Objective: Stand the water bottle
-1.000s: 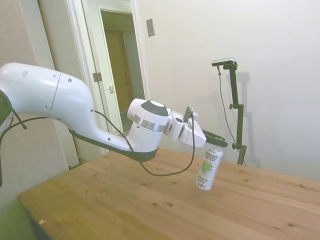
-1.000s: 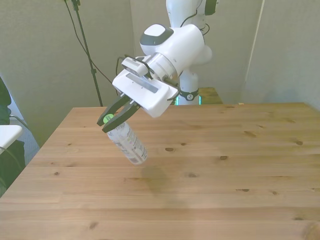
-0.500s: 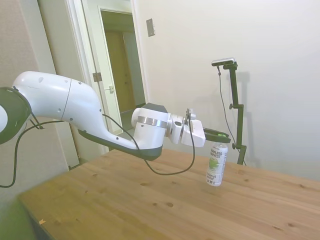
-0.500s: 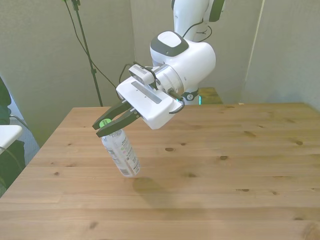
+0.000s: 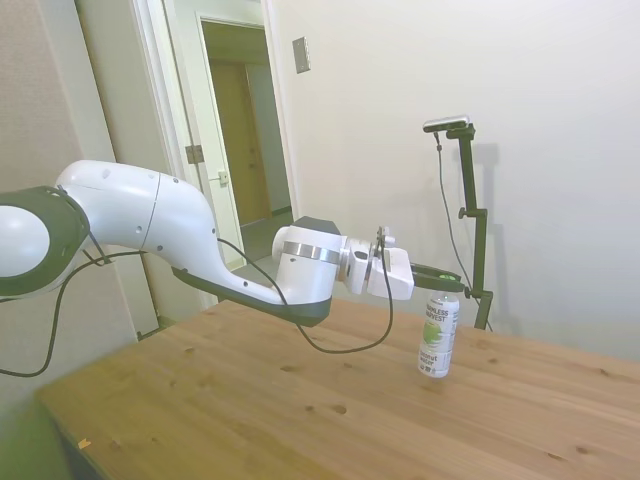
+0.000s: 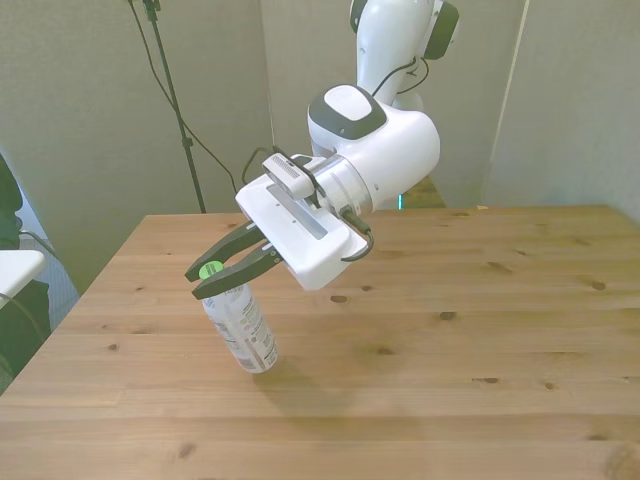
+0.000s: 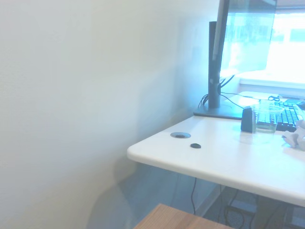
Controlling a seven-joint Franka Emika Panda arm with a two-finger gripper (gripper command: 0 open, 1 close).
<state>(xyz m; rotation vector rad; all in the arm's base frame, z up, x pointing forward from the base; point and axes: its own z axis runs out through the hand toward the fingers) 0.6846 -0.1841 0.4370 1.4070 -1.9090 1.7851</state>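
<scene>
- Now we see the water bottle with its base just above the wooden table, toward the front view's left, its body leaning a little and its green cap uppermost.
- From the side view the water bottle looks nearly upright, its white label with dark text and a green picture facing that camera.
- We find the gripper at the cap, its two dark fingers set one on each side and closed narrowly around it.
- We note the white arm reaching out almost level above the table.
- Through the wrist view we make out a pale wall and a white desk with a monitor and a keyboard.
</scene>
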